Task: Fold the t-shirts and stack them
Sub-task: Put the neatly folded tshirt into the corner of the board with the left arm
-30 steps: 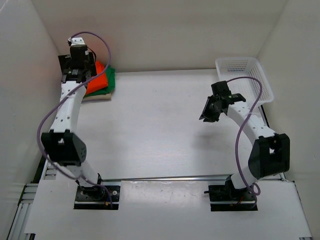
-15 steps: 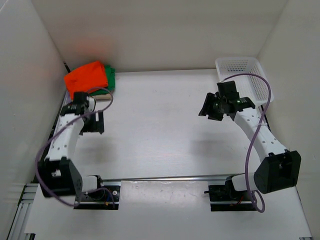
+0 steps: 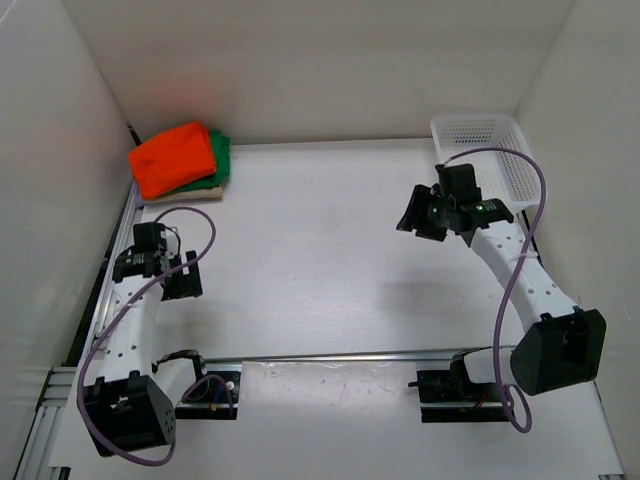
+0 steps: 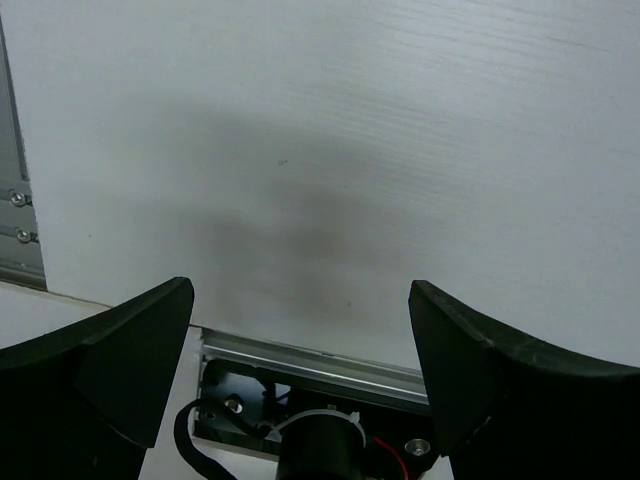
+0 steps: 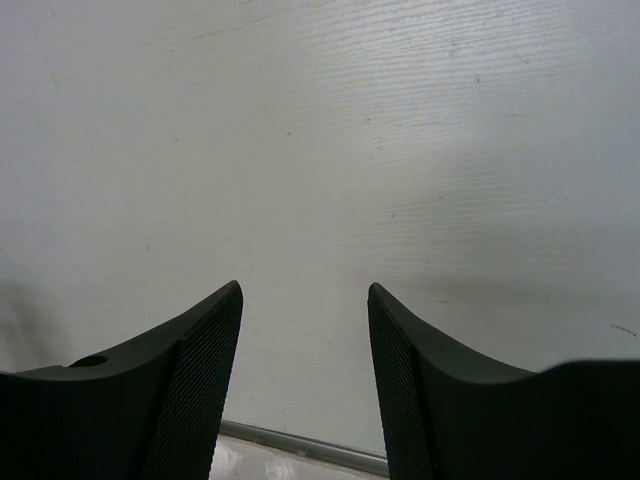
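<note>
We see the white table (image 3: 320, 260) filling most of the top view, boxed in by pale walls (image 3: 300, 60) on three sides. A metal rail (image 3: 330, 355) runs across its near edge.

The left arm (image 3: 125, 330) is folded low along the left side. The right arm (image 3: 525, 280) reaches up and inward from its base, well above the bare table.

The white lattice basket (image 3: 490, 150) sits in the far right corner, just beyond the right arm's wrist.

The t-shirts (image 3: 180, 165) lie folded in a stack in the far left corner, well apart from both arms. The orange-red shirt (image 3: 170, 158) is on top, the green shirt (image 3: 222, 155) shows along the right edge beneath it, and a tan shirt (image 3: 195, 190) peeks out at the bottom.

The left gripper (image 3: 178, 275) hangs over the table's left part with its fingers spread wide. Its wrist view shows bare table, the rail and the black arm mount between them. The right gripper (image 3: 415, 215) also has its fingers apart, with nothing between them but white table.
</note>
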